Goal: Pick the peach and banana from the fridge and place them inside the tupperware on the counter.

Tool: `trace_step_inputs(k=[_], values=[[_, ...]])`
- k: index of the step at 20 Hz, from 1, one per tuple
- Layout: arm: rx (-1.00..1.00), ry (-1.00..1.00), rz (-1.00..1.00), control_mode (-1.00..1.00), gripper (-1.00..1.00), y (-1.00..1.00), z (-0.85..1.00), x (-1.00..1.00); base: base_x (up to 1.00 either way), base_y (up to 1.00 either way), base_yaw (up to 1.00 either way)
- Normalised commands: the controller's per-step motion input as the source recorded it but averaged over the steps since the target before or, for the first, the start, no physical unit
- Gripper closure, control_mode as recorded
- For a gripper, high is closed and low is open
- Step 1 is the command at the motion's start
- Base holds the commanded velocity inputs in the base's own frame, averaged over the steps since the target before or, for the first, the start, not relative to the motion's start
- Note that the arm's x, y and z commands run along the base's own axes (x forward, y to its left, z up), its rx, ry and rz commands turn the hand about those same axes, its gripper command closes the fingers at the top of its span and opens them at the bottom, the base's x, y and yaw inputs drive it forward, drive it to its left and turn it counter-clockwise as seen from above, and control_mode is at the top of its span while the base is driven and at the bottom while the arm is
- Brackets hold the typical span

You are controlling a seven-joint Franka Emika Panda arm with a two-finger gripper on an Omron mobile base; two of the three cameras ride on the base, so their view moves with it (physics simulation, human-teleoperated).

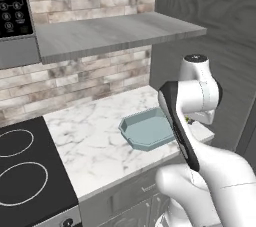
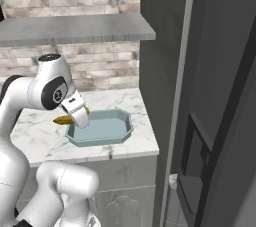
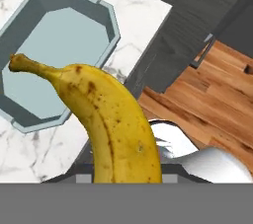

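Hand view shows my tool [image 2: 75,116] holding the banana [image 3: 111,122] tight, up above the edge of the blue tub [image 3: 59,45] on the worktop [image 1: 95,136].

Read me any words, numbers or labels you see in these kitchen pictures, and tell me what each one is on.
Keypad of the black appliance panel, top left in the left base view: white marks on round buttons, among them the digits 3, 5, 6, 8, 9 and 0; the smaller labels are too blurred to read.
Banana, tupperware, counter, fridge: no text or label.
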Motion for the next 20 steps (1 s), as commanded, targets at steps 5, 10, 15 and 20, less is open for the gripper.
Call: trace_step_inputs(k=[5,10,15,20], values=[[0.0,0.0,-0.23,-1.0,1.0,0.0,-0.49,0.53,0.0,0.0,0.0],[0.0,0.0,-0.1,-1.0,1.0,0.01,-0.46,0.57,0.0,0.0,0.0],[0.0,0.0,0.0,-1.0,1.0,0.05,-0.47,0.56,0.0,0.0,0.0],[0.0,0.0,0.0,-1.0,1.0,0.07,-0.47,0.51,0.0,0.0,0.0]])
